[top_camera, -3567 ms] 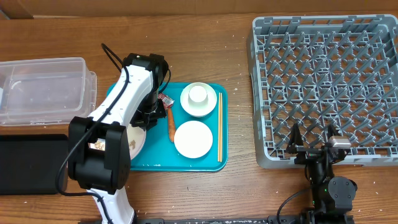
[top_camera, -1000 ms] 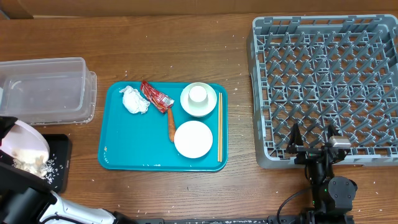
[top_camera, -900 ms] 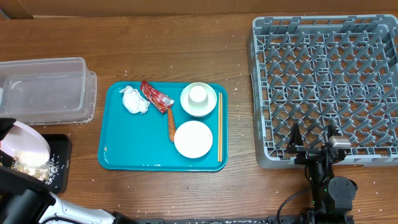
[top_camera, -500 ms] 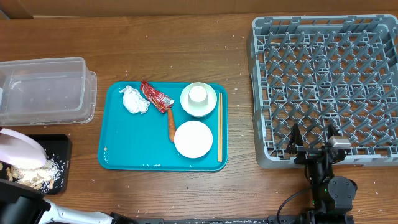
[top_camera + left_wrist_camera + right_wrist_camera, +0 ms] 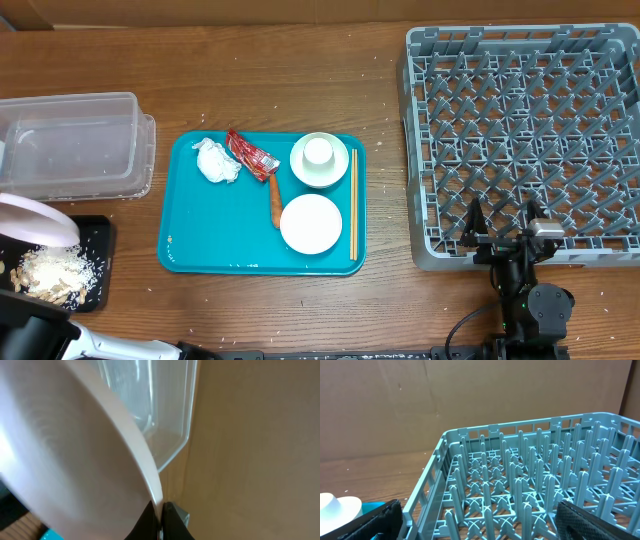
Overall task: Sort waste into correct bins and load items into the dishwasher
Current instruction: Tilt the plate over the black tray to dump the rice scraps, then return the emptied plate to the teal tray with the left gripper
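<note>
My left gripper (image 5: 160,514) is clamped on the rim of the round white plate (image 5: 36,221), held tilted left of the teal tray (image 5: 200,262). Below it, the rice scraps (image 5: 45,272) lie heaped on the black tray (image 5: 98,245), so I judge the scraping step nearly finished. Next I must carry the plate right across the teal tray to the grey dish rack (image 5: 520,130) and stand it between pegs. On the teal tray wait the tissue (image 5: 215,160), wrapper (image 5: 250,155) and carrot stick (image 5: 274,200). My right gripper (image 5: 502,212) rests with jaws apart at the rack's near edge.
</note>
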